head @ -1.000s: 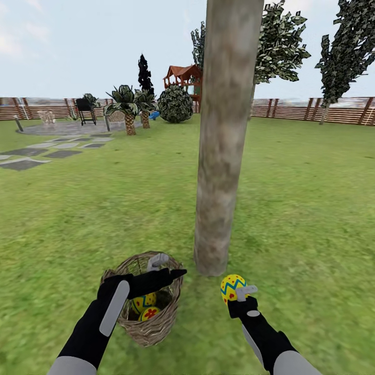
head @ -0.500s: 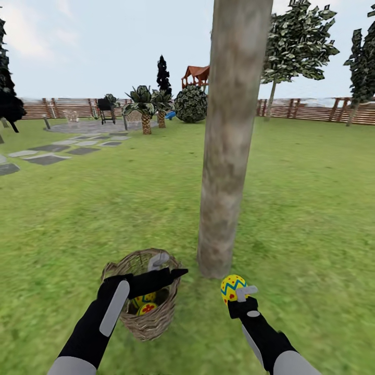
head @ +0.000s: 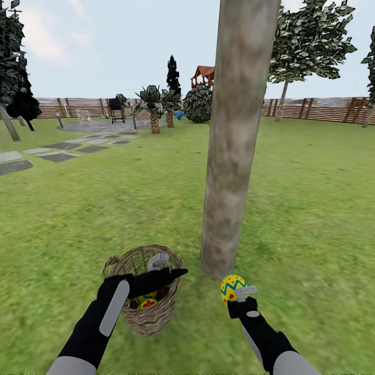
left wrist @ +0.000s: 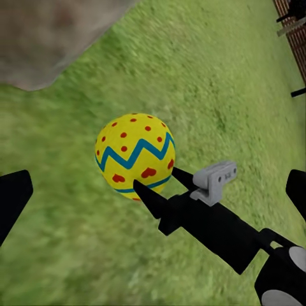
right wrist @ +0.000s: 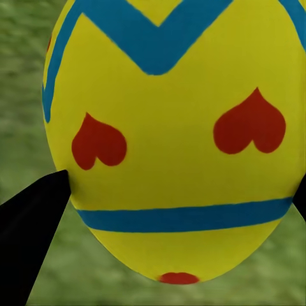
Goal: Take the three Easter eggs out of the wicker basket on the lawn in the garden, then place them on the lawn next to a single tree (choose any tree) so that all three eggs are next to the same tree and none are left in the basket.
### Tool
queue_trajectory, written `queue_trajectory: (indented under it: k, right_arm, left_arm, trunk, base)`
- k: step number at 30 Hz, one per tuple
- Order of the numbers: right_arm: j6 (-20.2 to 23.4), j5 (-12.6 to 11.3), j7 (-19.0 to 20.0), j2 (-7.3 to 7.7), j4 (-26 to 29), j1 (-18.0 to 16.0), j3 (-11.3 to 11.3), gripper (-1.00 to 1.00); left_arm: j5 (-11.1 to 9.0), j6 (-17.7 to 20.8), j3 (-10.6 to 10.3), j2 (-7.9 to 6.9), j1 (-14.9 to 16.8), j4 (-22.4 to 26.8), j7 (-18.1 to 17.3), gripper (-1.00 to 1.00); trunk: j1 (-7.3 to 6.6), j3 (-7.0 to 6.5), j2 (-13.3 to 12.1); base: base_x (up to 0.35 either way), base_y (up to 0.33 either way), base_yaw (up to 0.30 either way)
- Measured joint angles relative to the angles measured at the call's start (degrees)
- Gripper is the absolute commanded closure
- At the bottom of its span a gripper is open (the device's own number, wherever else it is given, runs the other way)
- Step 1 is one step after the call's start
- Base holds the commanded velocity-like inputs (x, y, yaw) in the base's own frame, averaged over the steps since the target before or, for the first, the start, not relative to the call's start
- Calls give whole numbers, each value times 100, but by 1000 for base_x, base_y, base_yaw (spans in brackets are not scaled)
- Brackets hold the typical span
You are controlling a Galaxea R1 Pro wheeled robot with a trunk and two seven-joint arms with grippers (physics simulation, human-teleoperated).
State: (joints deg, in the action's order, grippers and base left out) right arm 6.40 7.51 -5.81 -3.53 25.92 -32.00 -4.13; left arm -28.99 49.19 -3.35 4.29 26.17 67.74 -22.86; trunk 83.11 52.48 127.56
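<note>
The right gripper (head: 235,289) is pinching one egg (head: 232,287) above the lawn (head: 312,208), just beside the foot of the tree (head: 229,172); in the right wrist view its black fingers (right wrist: 29,210) are pressing on both flanks of the shell. The left gripper (head: 172,266) is hanging over the basket (head: 148,317), which is standing on the grass near the trunk; its fingers appear spread with nothing between them. Two eggs (head: 147,302) are lying inside the basket.

Risks, as judged from this position:
- The held egg is sitting off the ground. Letting go from here is likely to send the rounded shell rolling across the grass, possibly away from the trunk.
- The grip is bearing on a smooth curved surface, so any jolt of the arm could be squeezing the egg out sideways.
- The left gripper is hanging over a light basket; catching the rim or weave could be tipping it and spilling the eggs.
- Both arms are working close together, so a wide swing could be knocking one against the other
</note>
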Motion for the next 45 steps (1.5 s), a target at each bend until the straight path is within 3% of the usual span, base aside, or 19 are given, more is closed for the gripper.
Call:
queue_trajectory:
  k: [3,6,8,9,10,12,13,14,17,21,25,28,30,39,45]
  right_arm:
    - [-16,4,0,0,-1,-1,-5,100]
    - [-33,-1,-2,-3,-9,-1,-32,100]
    - [-34,34,-7,-60,-15,-3,-36,100]
    - [-34,55,-8,-71,-17,-4,-39,100]
    - [-34,65,-8,-75,-18,-3,-40,100]
    - [-30,75,-8,-79,-19,-2,-40,100]
    - [-28,76,-8,-79,-19,-3,-41,100]
    - [-28,76,-8,-79,-21,-4,-41,100]
    - [-32,96,-8,-75,-27,-6,-41,100]
    - [-34,111,-14,-174,-20,-14,-41,100]
    - [-33,120,-16,-176,-19,-16,-37,100]
    - [-33,124,-16,-168,-13,-16,-32,100]
    - [-33,117,-17,-168,-11,-16,-32,100]
    - [-33,115,-17,-167,-11,-16,-32,100]
    - [-33,115,-17,-167,-16,-16,-32,100]
  left_arm:
    - [-7,9,9,2,1,93,14,-100]
    - [-17,101,15,-2,5,675,35,-100]
    - [-23,112,15,20,21,772,26,-100]
    - [-107,115,13,39,92,783,17,-100]
    - [-264,115,13,45,171,788,10,-100]
    - [-1091,120,-2,46,375,781,-53,-100]
    - [-1515,123,-97,43,438,774,-171,-100]
    - [-1836,126,-330,27,464,782,-340,-100]
    - [-2166,124,-658,42,481,820,-615,-100]
    - [-2194,122,-698,69,482,812,-625,-100]
    - [-2213,237,-695,50,482,821,-640,-100]
    - [-2549,315,-697,35,482,820,-633,-100]
    - [-2662,322,-699,19,482,820,-629,-100]
    - [-2697,332,-699,8,482,820,-633,-100]
    - [-2696,333,-700,14,482,820,-636,-100]
  trunk:
    - [66,54,120]
    - [132,107,241]
    - [176,144,321]
    - [198,161,361]
    - [220,179,401]
    - [263,215,481]
    - [285,233,522]
    - [307,251,562]
    - [373,305,682]
    - [461,377,842]
    - [549,449,1003]
    - [615,503,1123]
    - [659,539,1203]
    - [857,700,1564]
    - [873,833,1573]
  base:
    - [0,0,0]
    - [0,0,0]
    - [0,0,0]
    - [0,0,0]
    - [0,0,0]
    - [0,0,0]
    - [0,0,0]
    - [0,0,0]
    - [0,0,0]
    - [0,0,0]
    - [0,0,0]
    - [0,0,0]
    - [0,0,0]
    - [0,0,0]
    - [0,0,0]
